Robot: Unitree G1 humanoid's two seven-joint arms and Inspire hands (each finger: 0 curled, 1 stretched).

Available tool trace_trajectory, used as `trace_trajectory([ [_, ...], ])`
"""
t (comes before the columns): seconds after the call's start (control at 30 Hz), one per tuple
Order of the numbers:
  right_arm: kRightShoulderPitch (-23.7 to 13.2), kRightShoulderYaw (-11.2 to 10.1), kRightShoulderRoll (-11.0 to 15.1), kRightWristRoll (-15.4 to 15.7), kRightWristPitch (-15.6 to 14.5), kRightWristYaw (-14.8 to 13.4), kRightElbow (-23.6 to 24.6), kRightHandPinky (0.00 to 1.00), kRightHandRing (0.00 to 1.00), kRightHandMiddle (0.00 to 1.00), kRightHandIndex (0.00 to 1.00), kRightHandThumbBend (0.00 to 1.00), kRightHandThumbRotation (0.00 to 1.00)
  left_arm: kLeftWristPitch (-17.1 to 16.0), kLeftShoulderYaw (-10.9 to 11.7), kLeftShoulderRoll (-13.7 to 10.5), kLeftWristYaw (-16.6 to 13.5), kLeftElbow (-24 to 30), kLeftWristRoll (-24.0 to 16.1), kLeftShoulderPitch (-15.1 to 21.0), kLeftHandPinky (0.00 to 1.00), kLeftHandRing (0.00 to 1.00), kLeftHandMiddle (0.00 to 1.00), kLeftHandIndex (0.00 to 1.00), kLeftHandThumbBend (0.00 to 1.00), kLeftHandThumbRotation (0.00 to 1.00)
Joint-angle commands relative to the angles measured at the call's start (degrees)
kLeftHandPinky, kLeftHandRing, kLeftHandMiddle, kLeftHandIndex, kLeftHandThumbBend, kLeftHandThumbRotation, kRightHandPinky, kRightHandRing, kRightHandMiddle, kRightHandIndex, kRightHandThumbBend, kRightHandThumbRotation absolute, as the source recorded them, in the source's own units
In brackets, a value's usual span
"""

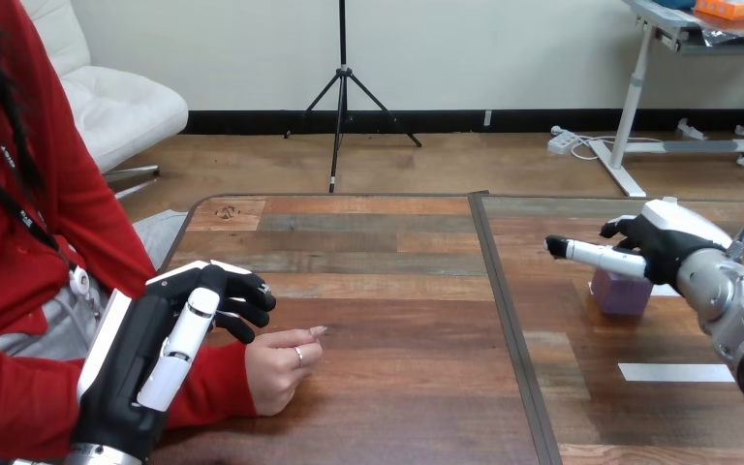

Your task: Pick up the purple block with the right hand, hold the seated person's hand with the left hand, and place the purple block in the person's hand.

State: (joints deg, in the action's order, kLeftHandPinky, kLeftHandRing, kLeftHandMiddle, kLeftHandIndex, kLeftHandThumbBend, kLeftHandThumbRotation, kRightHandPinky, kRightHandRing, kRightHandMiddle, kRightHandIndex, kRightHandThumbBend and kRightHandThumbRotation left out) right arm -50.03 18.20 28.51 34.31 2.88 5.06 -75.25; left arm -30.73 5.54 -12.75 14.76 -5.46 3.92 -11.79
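Across the wooden tabletop (387, 262), your robot's two arms are well apart. At the near left, its left hand (145, 358) hangs over the red sleeve (208, 383) of the seated person, just beside the person's hand (276, 368), which rests loosely closed on the wood; the left hand grips nothing. At the far right, the right hand (664, 242) points, one finger (586, 254) stretched straight toward the left and the others curled, holding nothing, above the purple block (620, 294), which sits on the tabletop. A white tape strip (664, 372) lies nearer, slightly right of the block.
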Motion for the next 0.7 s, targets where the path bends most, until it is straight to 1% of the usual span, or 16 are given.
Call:
trace_trajectory([
  [0.0,-1.9,0.9,-0.1,-0.1,-1.1,1.3,-0.2,0.69,0.81,0.83,0.87,0.89,1.0,-1.3,0.6,-0.7,-0.2,0.8,0.1,3.3,0.45,0.53,0.55,0.51,0.43,0.96],
  [0.17,-1.7,0.9,-0.1,-0.1,-1.2,1.1,-0.2,0.69,0.8,0.82,0.82,0.9,1.0,-1.3,0.7,-0.8,-0.3,0.7,-0.2,3.4,0.45,0.53,0.55,0.51,0.44,0.96],
  [0.43,-1.6,1.4,0.1,0.2,-1.2,0.6,-0.1,0.59,0.72,0.73,0.68,0.9,1.0,-1.3,0.6,-0.7,0.1,0.5,0.4,3.5,0.46,0.53,0.55,0.52,0.44,0.96],
  [0.57,-1.7,1.6,0.3,0.1,-0.8,0.2,0.2,0.52,0.67,0.68,0.61,0.89,1.0,-1.0,0.5,-0.8,-0.2,0.8,-0.3,3.5,0.46,0.53,0.55,0.52,0.44,0.97],
  [0.63,-1.8,1.8,0.4,0.2,-1.0,0.2,0.2,0.52,0.69,0.71,0.67,0.89,1.0,-1.0,0.5,-0.8,-0.1,0.7,-0.1,3.5,0.46,0.53,0.55,0.52,0.43,0.97],
  [0.67,-1.9,2.0,0.4,0.3,-1.0,0.1,0.3,0.52,0.7,0.71,0.68,0.88,1.0,-1.2,0.5,-0.8,0.0,0.5,0.0,3.6,0.46,0.53,0.55,0.51,0.43,0.97],
])
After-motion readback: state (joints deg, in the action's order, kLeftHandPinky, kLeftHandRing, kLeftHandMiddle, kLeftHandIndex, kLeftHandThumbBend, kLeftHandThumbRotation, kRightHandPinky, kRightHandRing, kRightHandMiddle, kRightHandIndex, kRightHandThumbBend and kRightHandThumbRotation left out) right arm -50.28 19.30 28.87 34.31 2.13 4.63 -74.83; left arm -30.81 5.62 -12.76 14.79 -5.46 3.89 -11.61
